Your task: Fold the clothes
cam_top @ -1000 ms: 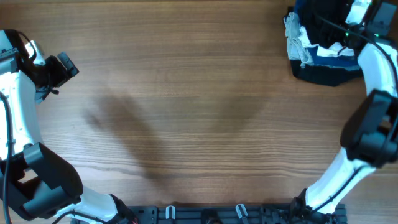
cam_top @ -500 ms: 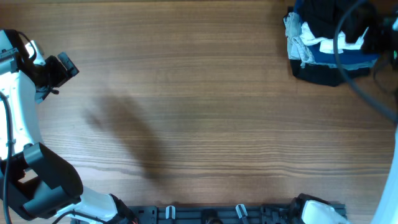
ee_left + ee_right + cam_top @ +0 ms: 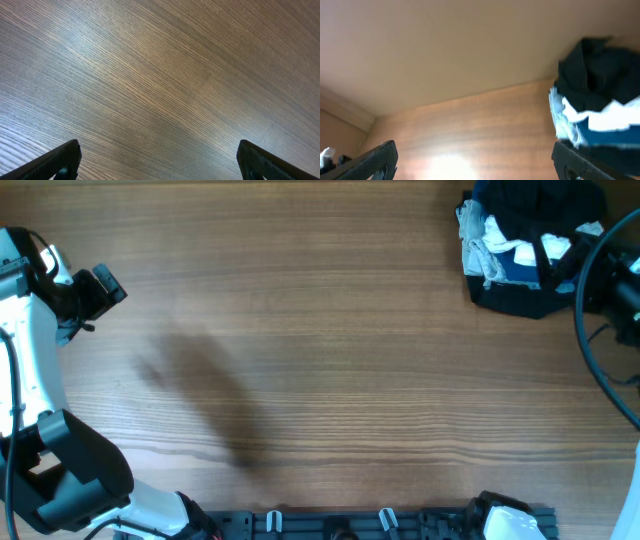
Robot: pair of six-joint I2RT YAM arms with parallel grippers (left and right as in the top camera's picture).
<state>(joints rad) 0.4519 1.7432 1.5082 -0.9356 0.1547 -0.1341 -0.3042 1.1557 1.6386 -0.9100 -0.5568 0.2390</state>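
The clothes show as bunched black cloth (image 3: 538,202) in a pile at the table's far right corner, mixed in with other garments. In the right wrist view the same black cloth (image 3: 600,65) sits at the right, above white and blue fabric. My right gripper (image 3: 475,162) is open and empty, its fingertips (image 3: 572,160) high above the table. Only part of the right arm (image 3: 615,285) shows at the overhead view's right edge. My left gripper (image 3: 100,288) hovers at the far left, open (image 3: 160,160) over bare wood.
White, grey and blue garments (image 3: 495,245) lie in the same pile as the black cloth. The wooden table (image 3: 320,360) stretches between the two arms. A black rail with clips (image 3: 330,522) runs along the near edge.
The right arm has swung away from over the pile toward the right edge, mostly leaving the overhead view. The left arm has not moved.
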